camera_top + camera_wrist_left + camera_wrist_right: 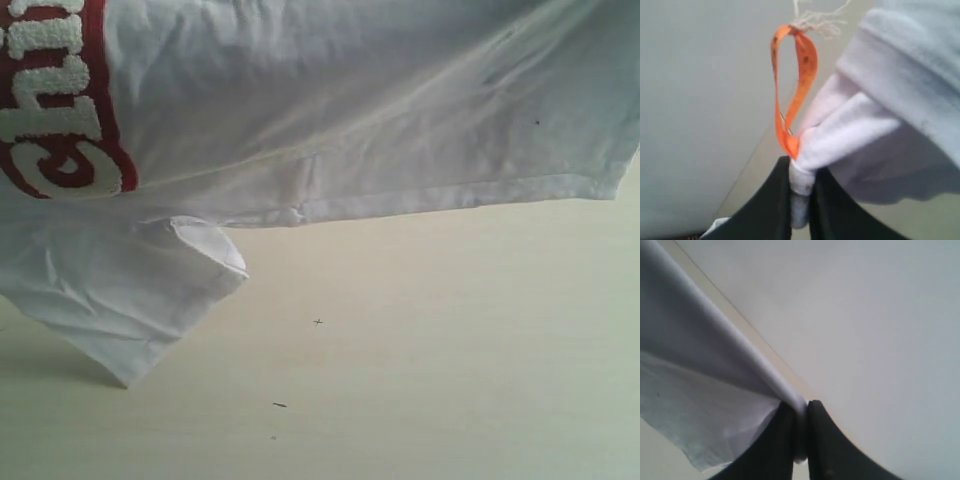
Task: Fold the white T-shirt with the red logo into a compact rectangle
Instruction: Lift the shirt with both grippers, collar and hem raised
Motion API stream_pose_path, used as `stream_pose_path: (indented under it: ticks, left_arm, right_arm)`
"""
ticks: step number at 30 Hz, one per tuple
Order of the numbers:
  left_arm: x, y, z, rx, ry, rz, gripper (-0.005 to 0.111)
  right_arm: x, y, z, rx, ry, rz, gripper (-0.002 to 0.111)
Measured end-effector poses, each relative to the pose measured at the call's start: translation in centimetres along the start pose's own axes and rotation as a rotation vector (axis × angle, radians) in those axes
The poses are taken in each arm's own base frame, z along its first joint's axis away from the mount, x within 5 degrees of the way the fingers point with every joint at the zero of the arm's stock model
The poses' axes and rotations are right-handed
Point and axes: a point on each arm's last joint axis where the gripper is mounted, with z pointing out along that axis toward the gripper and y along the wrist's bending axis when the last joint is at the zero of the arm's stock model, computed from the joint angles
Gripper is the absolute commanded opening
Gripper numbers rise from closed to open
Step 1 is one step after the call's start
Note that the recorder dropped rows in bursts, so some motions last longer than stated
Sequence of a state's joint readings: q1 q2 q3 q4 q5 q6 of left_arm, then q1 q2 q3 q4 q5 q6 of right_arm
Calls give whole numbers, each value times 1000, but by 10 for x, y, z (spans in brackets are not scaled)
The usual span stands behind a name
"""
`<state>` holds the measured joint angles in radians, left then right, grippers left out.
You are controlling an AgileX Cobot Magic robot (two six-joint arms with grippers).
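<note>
here left hand (pixel 801 187) and right hand (pixel 801 420) each pinch the white t-shirt (pixel 350 110).

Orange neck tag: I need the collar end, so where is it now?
The orange tag shows only in the left wrist view, a loop beside the left gripper, which pinches the T-shirt fabric next to it.

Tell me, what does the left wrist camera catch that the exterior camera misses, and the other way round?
Only the left wrist view shows the orange neck tag and the left gripper, shut on bunched cloth just beside it. Only the exterior view shows the red logo with its fluffy white letters, and a crumpled sleeve. Both show the white T-shirt.
</note>
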<state>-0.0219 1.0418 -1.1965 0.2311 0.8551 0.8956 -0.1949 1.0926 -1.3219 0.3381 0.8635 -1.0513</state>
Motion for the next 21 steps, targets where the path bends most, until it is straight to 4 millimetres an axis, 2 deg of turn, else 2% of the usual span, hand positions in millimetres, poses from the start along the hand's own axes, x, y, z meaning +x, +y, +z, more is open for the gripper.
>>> stream_pose_path:
  ticks: [7,14,18,21]
  left_arm:
    - [6,0,-27,-47,-21,-33,0]
    - [13,-2,-52,-90,-43,-90,0]
    - [15,-3,-59,-106,-55,-102,0]
    - [13,-4,-59,-91,-69,-119,0]
  right_arm:
    - [-2,7,-21,-7,-12,124,0]
    - [-8,17,-51,3,-79,163,0]
    - [-10,21,-60,-3,-102,168,0]
    - [-9,23,-59,-29,-86,180,0]
